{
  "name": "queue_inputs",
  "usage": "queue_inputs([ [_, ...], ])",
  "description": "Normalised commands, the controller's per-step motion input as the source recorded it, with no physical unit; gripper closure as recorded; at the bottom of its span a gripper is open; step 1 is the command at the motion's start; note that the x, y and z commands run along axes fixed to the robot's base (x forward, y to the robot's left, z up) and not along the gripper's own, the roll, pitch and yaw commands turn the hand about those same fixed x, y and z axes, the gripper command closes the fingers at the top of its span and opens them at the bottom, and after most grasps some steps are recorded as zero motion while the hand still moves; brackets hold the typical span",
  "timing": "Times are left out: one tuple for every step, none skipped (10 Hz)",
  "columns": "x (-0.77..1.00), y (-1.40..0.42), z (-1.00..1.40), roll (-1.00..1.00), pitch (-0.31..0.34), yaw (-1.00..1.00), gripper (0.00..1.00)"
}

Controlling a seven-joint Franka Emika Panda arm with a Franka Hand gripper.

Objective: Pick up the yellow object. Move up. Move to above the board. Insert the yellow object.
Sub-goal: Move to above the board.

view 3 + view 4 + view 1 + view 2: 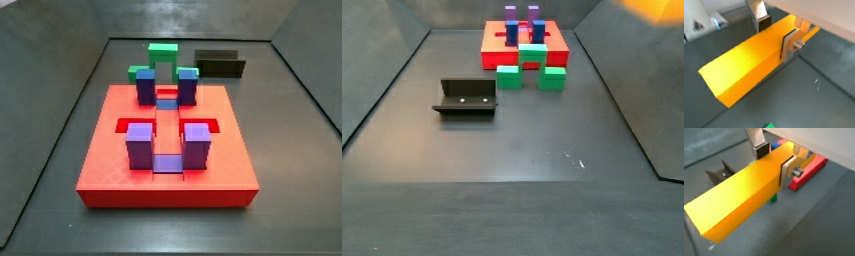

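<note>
My gripper [776, 35] is shut on the yellow object [751, 65], a long yellow block with orange sides. One dark pad presses each long side near one end. The block hangs clear above the dark floor and also shows in a wrist view [741, 203] between the jaws of the gripper [774, 162]. In a side view only a yellow blur [656, 8] shows at the top right corner, high and well right of the board [492, 40]. The red board with purple posts lies in a side view [107, 170]. Its red edge [811, 170] shows below the gripper.
A green block [163, 55] stands at the board's far end and also shows in a side view [529, 65]. The dark fixture [465, 98] stands on the floor beside the board and shows in a wrist view [717, 174]. Grey walls ring the floor.
</note>
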Motion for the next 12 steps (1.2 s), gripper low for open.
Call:
queue_inputs([
  [0.01, 0.00, 0.83, -0.05, 0.074, -0.01, 1.00],
  [0.02, 0.00, 0.43, -0.05, 0.039, -0.01, 1.00],
  [0.04, 0.00, 0.19, -0.05, 0.030, -0.01, 1.00],
  [0.93, -1.40, 0.24, 0.02, 0.363, -0.43, 1.00],
  [0.93, -1.40, 0.22, 0.05, 0.391, -0.38, 1.00],
  [0.99, -1.40, 0.21, 0.10, 0.430, -0.20, 1.00],
  [1.03, -1.40, 0.23, -0.03, 0.378, -0.10, 1.00],
  [1.03, -1.40, 0.25, -0.03, 0.312, -0.07, 1.00],
  [1.00, -1.40, 0.24, 0.03, 0.200, -0.02, 1.00],
  [1.05, -1.40, 0.25, 0.03, 0.135, 0.00, 1.00],
  [0.72, -0.91, 0.16, 0.06, 0.147, 0.00, 1.00],
  [0.47, -0.52, 0.10, 0.07, 0.160, 0.00, 1.00],
])
